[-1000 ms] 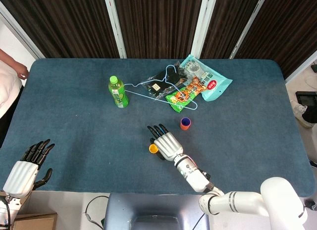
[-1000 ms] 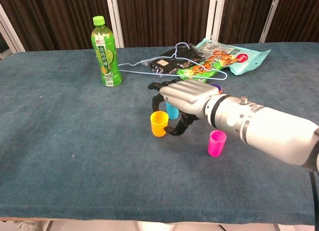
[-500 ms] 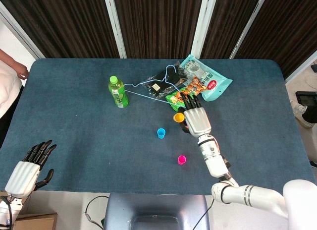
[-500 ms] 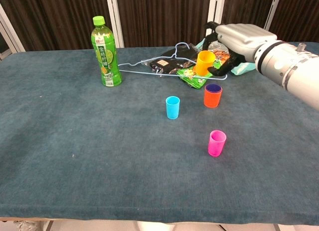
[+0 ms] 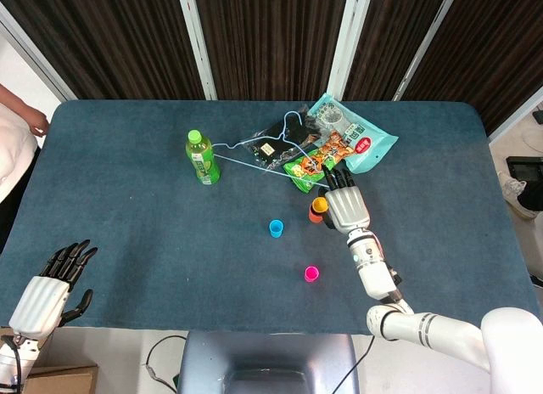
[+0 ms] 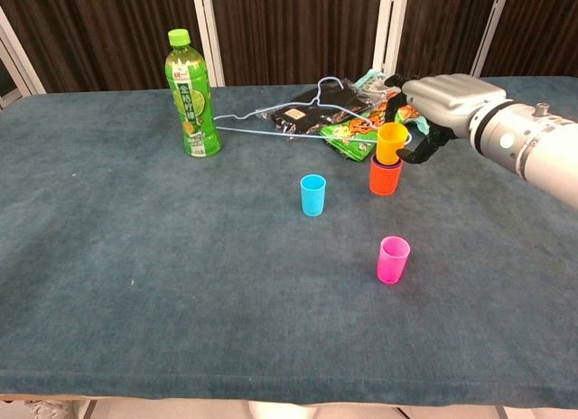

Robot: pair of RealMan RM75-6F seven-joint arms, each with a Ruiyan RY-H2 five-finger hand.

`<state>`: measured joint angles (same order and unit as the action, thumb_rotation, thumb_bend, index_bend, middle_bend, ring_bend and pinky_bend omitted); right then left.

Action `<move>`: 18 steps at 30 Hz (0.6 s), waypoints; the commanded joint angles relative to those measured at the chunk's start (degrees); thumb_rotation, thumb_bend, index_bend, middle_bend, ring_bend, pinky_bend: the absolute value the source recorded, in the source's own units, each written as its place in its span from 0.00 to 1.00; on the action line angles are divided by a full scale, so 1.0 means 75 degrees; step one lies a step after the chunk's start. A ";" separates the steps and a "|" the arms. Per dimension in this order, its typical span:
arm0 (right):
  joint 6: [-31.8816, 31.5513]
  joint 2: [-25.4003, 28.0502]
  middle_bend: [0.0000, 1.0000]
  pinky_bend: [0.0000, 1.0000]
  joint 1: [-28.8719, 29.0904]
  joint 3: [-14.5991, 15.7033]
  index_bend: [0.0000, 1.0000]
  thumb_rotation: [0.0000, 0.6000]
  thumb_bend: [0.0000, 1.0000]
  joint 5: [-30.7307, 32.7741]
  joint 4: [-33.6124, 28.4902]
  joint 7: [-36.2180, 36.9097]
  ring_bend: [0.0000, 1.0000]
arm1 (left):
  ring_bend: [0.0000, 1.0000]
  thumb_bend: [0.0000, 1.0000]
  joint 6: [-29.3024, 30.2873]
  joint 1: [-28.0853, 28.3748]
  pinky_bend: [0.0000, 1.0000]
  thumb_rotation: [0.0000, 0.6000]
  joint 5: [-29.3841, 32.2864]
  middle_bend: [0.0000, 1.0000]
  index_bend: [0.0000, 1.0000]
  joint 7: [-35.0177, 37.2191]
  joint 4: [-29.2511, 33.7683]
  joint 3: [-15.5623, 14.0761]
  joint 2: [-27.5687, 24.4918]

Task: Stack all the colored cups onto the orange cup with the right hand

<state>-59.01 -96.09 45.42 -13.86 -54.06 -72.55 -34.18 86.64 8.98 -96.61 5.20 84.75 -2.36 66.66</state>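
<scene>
Orange cup point(image 6: 385, 177) stands upright near the middle of the table's point(image 5: 127, 233) depth, just in front of the snack bags point(image 5: 339, 148). Yellow cup point(image 6: 392, 144) is upright, mouth up, its base seated in the orange cup's mouth; can't tell how deep it sits. A purple cup is nested between them, its rim just visible.

Right hand point(image 6: 441, 103) is on the yellow cup's right side, fingers curled around it, holding it. Cup axis vertical, so my read is release, then lift straight up.

Left to stack: blue cup point(image 6: 312, 195) left of the stack, near table centre; pink cup point(image 6: 393, 260) toward the near edge, roughly in line with the stack. Both upright, open end up, well apart. From the right hand, blue lies to the left and slightly nearer, pink lies nearer. Right hand is far closer to both; left hand point(image 5: 47, 284) hangs idle off the near-left corner, fingers spread, empty.

Writing: green bottle point(image 6: 191, 94) has a label, text too small to read. Snack bag print also illegible.
</scene>
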 commanded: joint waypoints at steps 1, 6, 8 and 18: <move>0.0019 -0.0009 0.03 0.00 -0.0010 0.0042 0.56 1.00 0.49 0.0027 0.0013 -0.0049 0.00 | 0.01 0.45 0.0007 -0.0002 0.12 1.00 0.0002 0.00 0.00 0.0010 -0.0005 0.0003 -0.0002; 0.0335 0.0181 0.00 0.00 0.0012 0.0141 0.21 1.00 0.49 0.0364 -0.0232 -0.0354 0.00 | 0.01 0.45 -0.0016 0.0005 0.12 1.00 0.0012 0.00 0.00 0.0002 -0.0006 0.0003 0.0005; 0.0372 0.0269 0.00 0.00 -0.0005 0.0131 0.11 1.00 0.49 0.0322 -0.0408 -0.0228 0.00 | 0.01 0.45 -0.0024 0.0006 0.12 1.00 0.0022 0.00 0.00 -0.0003 -0.0005 0.0006 0.0006; 0.0809 0.0245 0.00 0.00 0.0185 0.0326 0.21 1.00 0.49 -0.0357 -0.1163 0.0406 0.00 | 0.01 0.45 -0.0110 0.0040 0.12 1.00 0.0051 0.00 0.00 -0.0092 0.0003 0.0011 0.0043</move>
<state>-53.41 -93.49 46.21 -11.82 -56.52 -81.53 -30.73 85.81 9.29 -96.22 4.52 84.77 -2.27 66.97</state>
